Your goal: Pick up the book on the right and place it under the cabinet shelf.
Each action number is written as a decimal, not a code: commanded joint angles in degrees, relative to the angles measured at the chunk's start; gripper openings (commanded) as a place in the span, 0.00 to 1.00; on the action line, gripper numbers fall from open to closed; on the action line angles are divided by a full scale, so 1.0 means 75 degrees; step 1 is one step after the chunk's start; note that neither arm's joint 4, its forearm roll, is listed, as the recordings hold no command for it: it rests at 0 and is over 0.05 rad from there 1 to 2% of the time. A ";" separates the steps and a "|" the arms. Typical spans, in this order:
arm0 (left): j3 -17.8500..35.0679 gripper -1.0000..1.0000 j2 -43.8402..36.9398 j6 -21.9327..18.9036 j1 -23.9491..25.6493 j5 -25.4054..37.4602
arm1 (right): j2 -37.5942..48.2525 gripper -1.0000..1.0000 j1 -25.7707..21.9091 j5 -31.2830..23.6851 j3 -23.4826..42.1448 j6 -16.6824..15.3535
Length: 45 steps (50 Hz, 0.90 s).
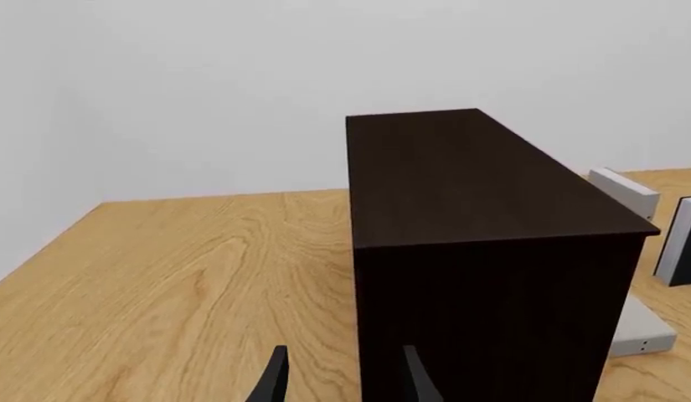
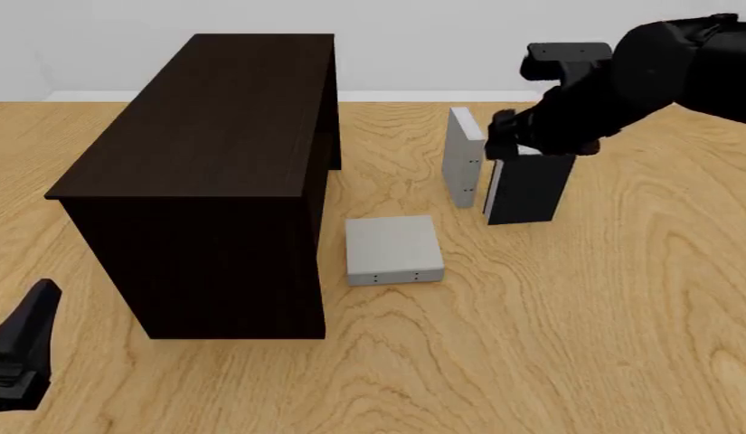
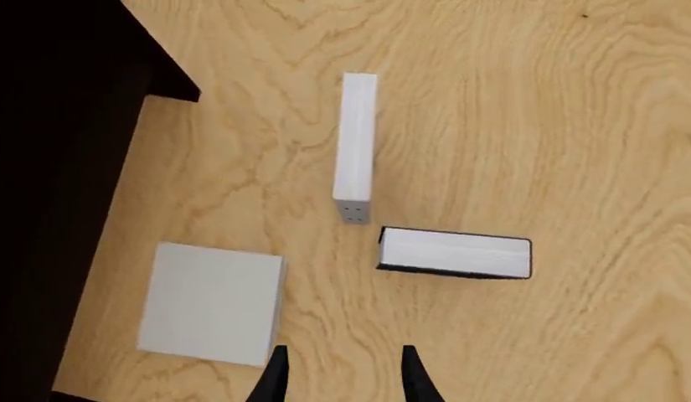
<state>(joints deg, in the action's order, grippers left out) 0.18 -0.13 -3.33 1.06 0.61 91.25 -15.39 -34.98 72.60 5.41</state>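
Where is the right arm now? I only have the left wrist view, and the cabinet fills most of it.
Observer: In the front view it hangs above the black book, close by the upright grey book.
Operator: Is its end effector open?
Observer: Yes. The right wrist view shows the right end effector open and holding nothing.
Operator: Does the flat grey book touch the cabinet?
Observer: No. The flat grey book lies apart from the cabinet, with a strip of bare table between them.
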 commanded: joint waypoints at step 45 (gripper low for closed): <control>0.0069 1.00 0.0013 -0.0038 0.0010 -0.0039 | 0.1957 1.00 0.0502 -0.0131 0.0853 -0.0425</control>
<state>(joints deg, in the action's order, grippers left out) 0.82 -0.04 -3.52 1.06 0.50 103.74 -11.62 -34.84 77.38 3.26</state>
